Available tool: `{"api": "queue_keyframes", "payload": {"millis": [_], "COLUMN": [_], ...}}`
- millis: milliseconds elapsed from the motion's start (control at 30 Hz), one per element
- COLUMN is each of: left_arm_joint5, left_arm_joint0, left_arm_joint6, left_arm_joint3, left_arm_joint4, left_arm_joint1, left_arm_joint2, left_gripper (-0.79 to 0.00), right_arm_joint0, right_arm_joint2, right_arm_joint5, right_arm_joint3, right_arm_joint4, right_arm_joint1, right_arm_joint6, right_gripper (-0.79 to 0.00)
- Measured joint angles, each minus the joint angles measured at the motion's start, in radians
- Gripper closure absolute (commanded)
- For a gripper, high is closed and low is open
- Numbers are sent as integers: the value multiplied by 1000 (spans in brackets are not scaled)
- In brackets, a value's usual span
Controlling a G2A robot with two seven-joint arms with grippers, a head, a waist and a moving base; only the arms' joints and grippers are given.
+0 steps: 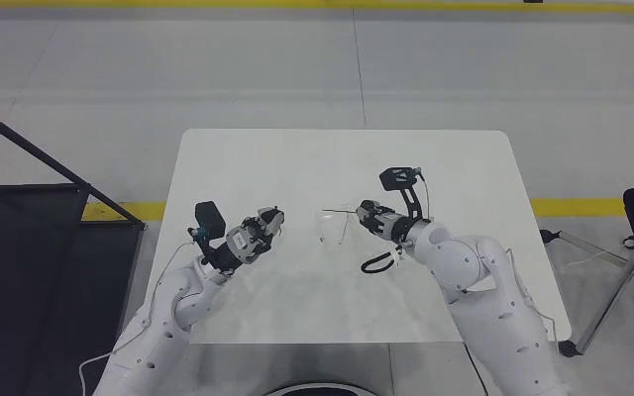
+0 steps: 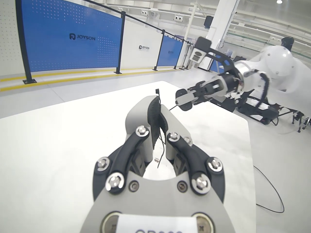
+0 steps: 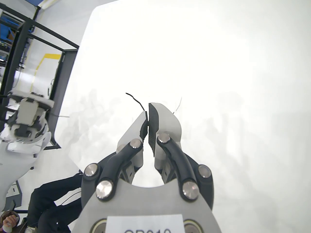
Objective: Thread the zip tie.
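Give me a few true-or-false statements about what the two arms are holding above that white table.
1. The left gripper is shut on a zip tie, whose head sticks out past the fingertips. True.
2. The right gripper is open and holds nothing. False: it is shut on a thin black strand.
3. The two grippers touch each other. False: they are apart, with bare table showing between them.
4. The zip tie is held up off the table. True.
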Motion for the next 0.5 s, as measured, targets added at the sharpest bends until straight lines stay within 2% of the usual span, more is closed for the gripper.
{"api": "queue_keyframes", "payload": {"millis": [100,500], "left_arm_joint5": [-1,0], "left_arm_joint0": [0,0], "left_arm_joint6": [0,-1], "left_arm_joint3": [0,0], "left_arm_joint4": [-1,0], "left_arm_joint1": [0,0], "left_arm_joint2": [0,0], "left_gripper": [0,0], "right_arm_joint0": [-35,-32], "right_arm_joint2": [26,25], "right_arm_joint5": [-41,-38], "right_arm_joint3": [-26,-25], "right_arm_joint4": [23,22], "right_arm_joint1": [6,5], "right_arm_joint6": [1,1], "right_gripper": [0,0]}}
